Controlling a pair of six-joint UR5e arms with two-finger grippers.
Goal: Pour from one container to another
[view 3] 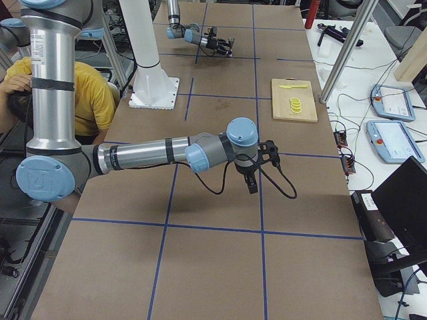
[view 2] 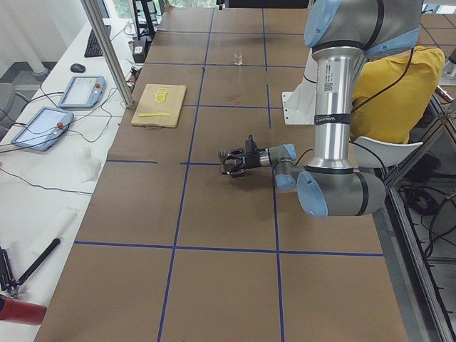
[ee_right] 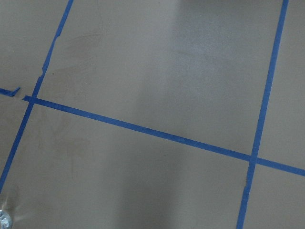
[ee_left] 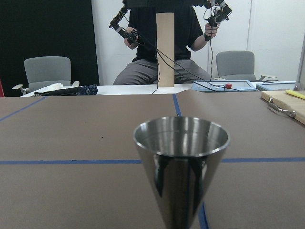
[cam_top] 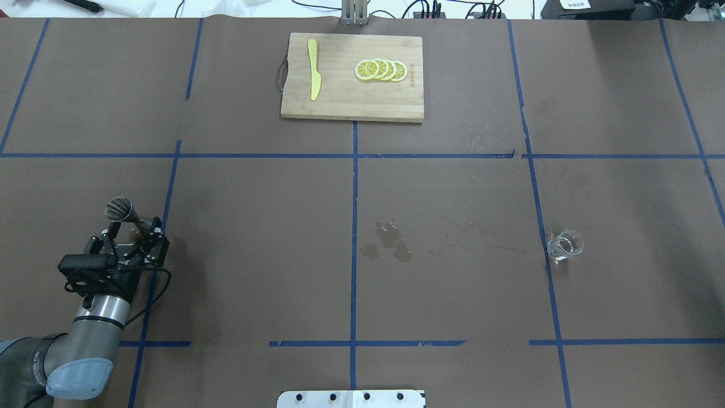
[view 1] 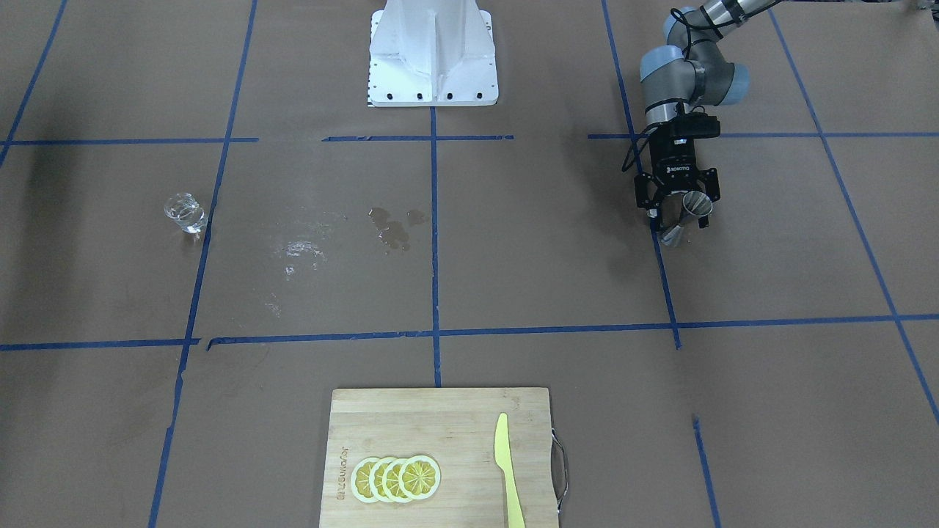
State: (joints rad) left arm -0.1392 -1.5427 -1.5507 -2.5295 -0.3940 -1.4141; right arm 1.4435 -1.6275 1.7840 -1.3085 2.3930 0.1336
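At the far left of the overhead view, a steel jigger (cam_top: 120,209) stands upright on the brown-papered table (cam_top: 255,226), just left of a blue tape line. The left gripper (cam_top: 136,225) lies level behind it, its jaws spread wide to either side of the narrow waist and not closed on it. The left wrist camera looks across the jigger's open upper cone, and it cannot be told whether the bright inside holds any liquid. The left arm (cam_top: 99,311) comes in from the lower-left corner, forearm reaching forward, wrist low over the table.

Near the middle, dark wet patches (cam_top: 388,241) mark the paper just right of the centre line. At the far edge sits a wooden cutting board (cam_top: 340,99) with a yellow knife (cam_top: 313,69) and a fanned row of lemon slices (cam_top: 380,69).

Well apart to the right, the glass cup (cam_top: 564,245) stands upright and alone beside another tape line. It looks clear, and its fill cannot be judged.

From the table's right end, the right arm (view 3: 153,152) stretches high above the table, wrist bent so the right gripper (view 3: 252,188) points straight down. Whether its claw is wide or narrow cannot be told.
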